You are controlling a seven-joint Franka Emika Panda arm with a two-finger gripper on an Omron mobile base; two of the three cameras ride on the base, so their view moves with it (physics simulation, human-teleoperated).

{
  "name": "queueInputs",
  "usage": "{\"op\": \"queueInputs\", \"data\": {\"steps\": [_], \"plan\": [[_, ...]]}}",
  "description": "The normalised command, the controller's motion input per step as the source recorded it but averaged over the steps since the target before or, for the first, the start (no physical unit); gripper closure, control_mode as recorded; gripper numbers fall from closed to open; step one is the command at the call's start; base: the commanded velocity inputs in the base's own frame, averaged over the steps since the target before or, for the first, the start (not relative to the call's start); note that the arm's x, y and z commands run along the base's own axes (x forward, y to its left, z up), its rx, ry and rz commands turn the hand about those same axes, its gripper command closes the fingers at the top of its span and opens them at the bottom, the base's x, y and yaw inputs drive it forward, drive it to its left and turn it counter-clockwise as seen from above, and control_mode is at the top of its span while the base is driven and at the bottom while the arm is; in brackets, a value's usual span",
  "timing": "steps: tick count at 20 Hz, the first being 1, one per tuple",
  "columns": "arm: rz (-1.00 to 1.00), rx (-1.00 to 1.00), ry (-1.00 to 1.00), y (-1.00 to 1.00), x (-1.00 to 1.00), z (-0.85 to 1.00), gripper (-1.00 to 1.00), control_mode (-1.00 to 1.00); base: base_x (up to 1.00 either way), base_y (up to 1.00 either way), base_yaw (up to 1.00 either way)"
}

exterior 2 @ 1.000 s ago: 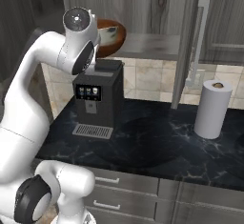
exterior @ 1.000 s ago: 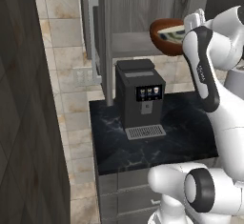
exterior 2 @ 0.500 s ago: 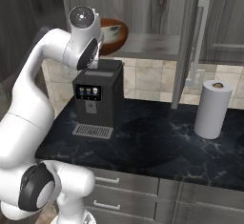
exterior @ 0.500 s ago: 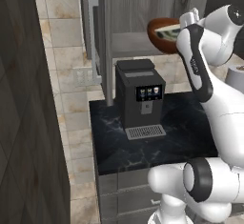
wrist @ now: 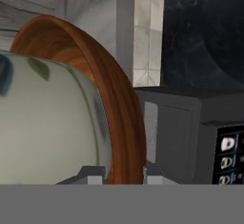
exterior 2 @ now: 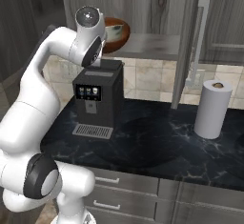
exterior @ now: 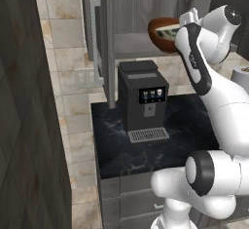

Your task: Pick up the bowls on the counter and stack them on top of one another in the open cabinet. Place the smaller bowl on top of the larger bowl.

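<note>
The larger bowl (exterior: 157, 39) (exterior 2: 122, 40), glossy reddish-brown, is at the front edge of the open cabinet's grey shelf (exterior: 127, 46) (exterior 2: 153, 46), above the coffee machine. Nested inside it is the smaller bowl (exterior: 168, 30) (exterior 2: 114, 28), pale cream-green. In the hand view the brown rim (wrist: 125, 105) runs between my fingertips, with the pale bowl (wrist: 47, 123) to its left. My gripper (wrist: 123, 175) (exterior: 187, 17) is shut on that rim. I cannot tell whether the bowl rests on the shelf or hangs just above it.
A dark coffee machine (exterior: 142, 100) (exterior 2: 97, 93) stands on the black counter (exterior: 160, 152) (exterior 2: 157, 142) right under the bowls. The cabinet door (exterior: 98, 43) (exterior 2: 190, 42) hangs open with its long handle. A paper towel roll (exterior 2: 212, 108) stands at the right.
My arm has swung its upper part over toward the cabinet. The two nested bowls have shifted a little further in over the shelf, still in my grip.
</note>
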Motion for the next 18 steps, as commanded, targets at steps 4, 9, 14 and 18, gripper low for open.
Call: {"op": "queueInputs", "data": {"steps": [4, 9, 14, 18], "plan": [[0.0, 0.02, 0.0, 0.0, 0.27, 0.0, 1.0, -1.0, 0.0, 0.0, 0.0], [0.0, 0.0, 0.0, 0.0, 0.24, 0.0, 1.0, -1.0, 0.0, 0.0, 0.0], [-0.01, 0.0, 0.02, 0.0, 0.22, 0.0, 1.0, -1.0, 0.0, 0.0, 0.0], [-0.01, 0.0, 0.02, 0.01, 0.19, 0.0, 1.0, -1.0, 0.0, 0.0, 0.0]]}}
